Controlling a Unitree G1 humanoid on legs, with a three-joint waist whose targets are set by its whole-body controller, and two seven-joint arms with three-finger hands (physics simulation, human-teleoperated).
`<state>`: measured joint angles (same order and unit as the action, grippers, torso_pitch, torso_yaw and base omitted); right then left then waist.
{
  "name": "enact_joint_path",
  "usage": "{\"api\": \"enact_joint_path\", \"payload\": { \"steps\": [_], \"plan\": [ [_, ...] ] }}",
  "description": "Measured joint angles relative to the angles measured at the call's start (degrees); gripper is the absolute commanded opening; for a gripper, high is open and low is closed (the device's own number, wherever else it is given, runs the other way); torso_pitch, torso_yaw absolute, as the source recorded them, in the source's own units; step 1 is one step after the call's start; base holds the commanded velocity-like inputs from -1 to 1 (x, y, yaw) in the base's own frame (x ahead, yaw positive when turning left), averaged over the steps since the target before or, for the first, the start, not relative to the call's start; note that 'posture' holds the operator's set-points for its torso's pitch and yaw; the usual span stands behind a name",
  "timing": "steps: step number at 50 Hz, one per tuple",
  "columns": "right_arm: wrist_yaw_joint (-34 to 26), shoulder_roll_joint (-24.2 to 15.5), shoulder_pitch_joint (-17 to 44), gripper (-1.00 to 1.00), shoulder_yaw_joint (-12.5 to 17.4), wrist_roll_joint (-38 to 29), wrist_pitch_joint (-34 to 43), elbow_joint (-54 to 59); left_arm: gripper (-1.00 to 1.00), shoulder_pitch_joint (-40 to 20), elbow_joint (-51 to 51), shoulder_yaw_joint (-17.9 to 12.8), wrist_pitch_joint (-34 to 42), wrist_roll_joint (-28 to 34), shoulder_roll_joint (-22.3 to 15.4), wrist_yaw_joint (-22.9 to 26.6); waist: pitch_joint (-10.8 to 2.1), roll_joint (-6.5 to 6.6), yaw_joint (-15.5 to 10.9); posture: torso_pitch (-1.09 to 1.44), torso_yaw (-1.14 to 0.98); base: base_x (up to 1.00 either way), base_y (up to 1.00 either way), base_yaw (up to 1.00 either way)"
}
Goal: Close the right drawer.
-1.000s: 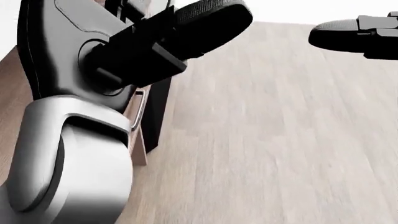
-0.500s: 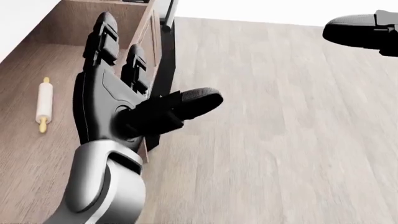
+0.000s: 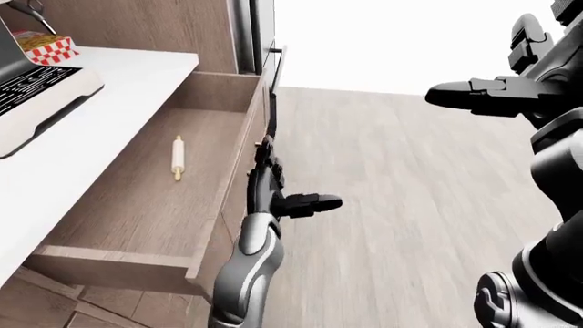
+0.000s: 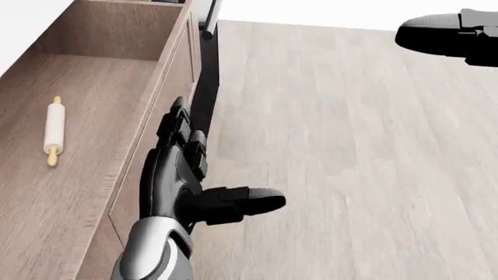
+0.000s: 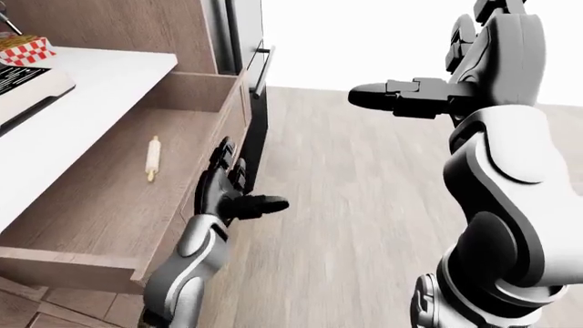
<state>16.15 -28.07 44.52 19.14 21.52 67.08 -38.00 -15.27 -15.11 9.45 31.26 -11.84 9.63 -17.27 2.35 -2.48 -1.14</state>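
**A:** Wood all over: the floor [image 4: 350,146], then the drawer [image 3: 137,205], pulled fully out from under the white surface [image 3: 109,102] on the left of the eye views. What has changed?

**B:** The left hand [image 4: 175,169]. Half a second ago it was up over the drawer's rim; now it has come down beside the outer face of the drawer front, held edge-on to the panel, fingers straight and released, thumb jutting toward the floor side. It grasps nothing.

**A:** So what does that mean for closing?

**B:** My reading is that it is set to push, and the drawer hasn't travelled in yet.

**A:** And the right hand [image 5: 401,92]?

**B:** Raised well clear at upper right, fingers extended, unclenched and empty.

**A:** How does the drawer look?

**B:** Shallow and long, with a plain brown base and a silver bar handle on the front. Inside lies only a pin [image 4: 53,131], pale with yellowish ends, near the left wall. It could roll when the drawer is shoved.
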Motion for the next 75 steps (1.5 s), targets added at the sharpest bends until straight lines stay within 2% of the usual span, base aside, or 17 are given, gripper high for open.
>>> {"api": "enact_joint_path", "payload": {
  "steps": [9,19,26,32,37,41,45,57,65,75],
  "plan": [
    [-0.30,0.47,0.26,1.00,-0.55,-0.60,0.21,0.04,1.00,0.51,8.71,-1.41,-4.16,0.89,-0.99,0.24,-0.15,-0.05,-0.14,0.00,0.00,0.00,0.00,0.00],
    [-0.70,0.72,0.24,1.00,-0.63,-1.10,0.25,-0.07,1.00,-0.85,16.34,-4.68,-6.88,0.60,-1.64,0.00,-0.17,-0.16,-0.07,0.00,0.00,0.00,0.00,0.00],
    [-1.15,0.94,0.26,1.00,-0.83,-1.60,-0.01,0.28,1.00,-2.24,22.04,-7.45,-11.08,0.94,-3.85,-1.53,-0.44,0.07,-0.01,0.00,0.00,0.00,0.00,0.00],
    [-1.35,0.96,0.55,1.00,-0.87,-1.83,0.00,0.26,1.00,-3.12,27.83,-7.64,-13.90,1.86,-5.43,-0.89,-0.55,0.22,0.19,0.00,0.00,0.00,0.00,0.00],
    [-1.42,1.22,0.55,1.00,-1.15,-2.19,-0.30,0.40,1.00,-4.10,33.01,-8.99,-14.79,1.75,-6.72,1.13,-0.69,0.41,0.40,0.00,0.00,0.00,0.00,0.00],
    [-1.40,1.53,0.62,1.00,-1.30,-2.47,-0.19,0.38,1.00,-5.06,33.79,-10.20,-12.90,0.43,-7.13,1.27,-0.57,0.47,0.54,0.00,0.00,0.00,0.00,0.00],
    [-1.65,1.81,0.65,1.00,-1.93,-2.78,-0.24,0.61,1.00,-5.79,35.24,-10.98,-14.33,-1.10,-7.41,0.24,-0.56,0.48,0.85,0.00,0.00,0.00,0.00,0.00],
    [-2.82,2.47,1.10,1.00,-2.35,-4.59,-0.82,1.70,1.00,-7.45,36.61,-13.51,-17.73,-6.37,-10.82,-7.84,0.10,0.40,2.15,0.00,0.00,0.00,0.00,0.00],
    [-3.23,2.94,0.97,1.00,-2.66,-5.43,-1.22,2.00,1.00,-8.20,38.08,-15.69,-19.11,-7.59,-13.10,-9.61,0.10,0.66,2.09,0.00,0.00,0.00,0.00,0.00],
    [-3.74,3.50,1.12,1.00,-3.13,-6.06,-1.19,1.98,1.00,-6.81,35.59,-17.13,-18.14,-9.07,-14.88,-10.46,-0.13,0.25,1.93,0.00,0.00,0.00,0.00,0.00]
  ]
}}
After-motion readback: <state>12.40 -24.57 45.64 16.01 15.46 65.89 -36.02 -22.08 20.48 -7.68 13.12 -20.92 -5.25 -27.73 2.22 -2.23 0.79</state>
